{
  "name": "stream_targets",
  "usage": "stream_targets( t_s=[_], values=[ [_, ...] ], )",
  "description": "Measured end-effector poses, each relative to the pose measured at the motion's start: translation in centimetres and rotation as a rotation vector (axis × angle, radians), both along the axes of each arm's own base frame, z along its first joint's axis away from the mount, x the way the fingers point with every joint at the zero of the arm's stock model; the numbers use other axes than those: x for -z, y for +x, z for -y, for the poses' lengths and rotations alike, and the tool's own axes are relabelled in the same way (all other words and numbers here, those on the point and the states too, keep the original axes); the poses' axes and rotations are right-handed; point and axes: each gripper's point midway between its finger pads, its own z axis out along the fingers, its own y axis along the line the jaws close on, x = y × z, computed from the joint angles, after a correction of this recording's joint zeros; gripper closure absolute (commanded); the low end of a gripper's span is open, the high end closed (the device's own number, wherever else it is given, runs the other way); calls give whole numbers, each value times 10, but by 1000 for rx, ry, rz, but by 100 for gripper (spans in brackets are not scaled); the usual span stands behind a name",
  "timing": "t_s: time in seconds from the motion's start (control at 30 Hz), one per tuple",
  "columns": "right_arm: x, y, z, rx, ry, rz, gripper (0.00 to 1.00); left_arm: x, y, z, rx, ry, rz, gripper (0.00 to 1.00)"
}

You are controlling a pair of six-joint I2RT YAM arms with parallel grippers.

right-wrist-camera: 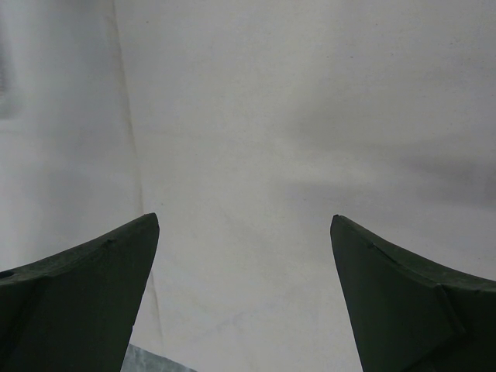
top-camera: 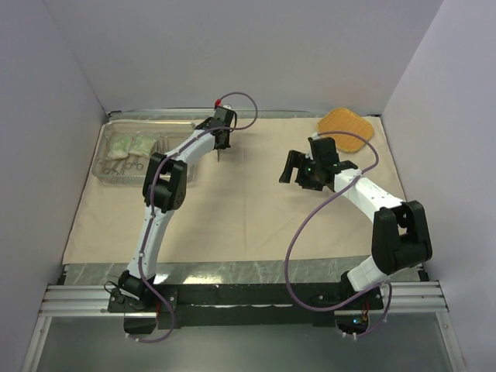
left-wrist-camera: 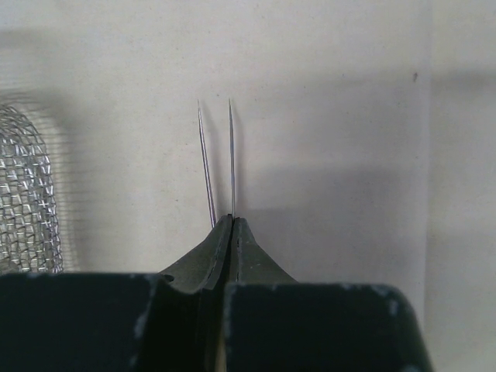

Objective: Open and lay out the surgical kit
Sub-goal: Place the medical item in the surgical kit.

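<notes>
Left jaws pinch tweezers (left-wrist-camera: 232, 163) lengthwise, tips pointing away toward cloth (left-wrist-camera: 349, 155).

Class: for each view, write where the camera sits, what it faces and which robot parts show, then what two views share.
Top external: fixed above and behind the bases, looking down on the large beige wrapping cloth, rectangular steel wire-mesh tray and both arms.
Left wrist: on the left wrist, facing along the shut left end effector, which pinches thin steel tweezers above the cloth.
Right wrist: on the right wrist, facing bare cloth through the open right end effector.
Shared: top external and left wrist both show the tray.
</notes>
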Motion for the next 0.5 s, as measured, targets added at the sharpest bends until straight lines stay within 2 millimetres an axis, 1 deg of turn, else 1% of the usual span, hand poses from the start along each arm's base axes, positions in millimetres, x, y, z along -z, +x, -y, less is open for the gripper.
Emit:
stream_targets(
  t_s=[0.1, 0.13, 0.2, 0.23, 0.33, 0.5],
  values=[
    [0, 0, 0, 0, 0, -1, 0, 5, -2, 0, 17, 9, -12, 89],
    [0, 0, 0, -1, 2, -1, 0, 5, -2, -1, 19, 10, -12, 84],
    [0, 0, -1, -2, 3, -2, 0, 5, -2, -2, 20, 9, -12, 78],
    [0, 0, -1, -2, 2, -2, 0, 5, -2, -2, 22, 8, -13, 72],
    [1, 0, -1, -3, 3, -5, 0, 5, -1, -3, 24, 5, -14, 65],
    [2, 0, -1, -5, 3, -8, 0, 5, -1, -2, 27, -3, -16, 63]
  ],
)
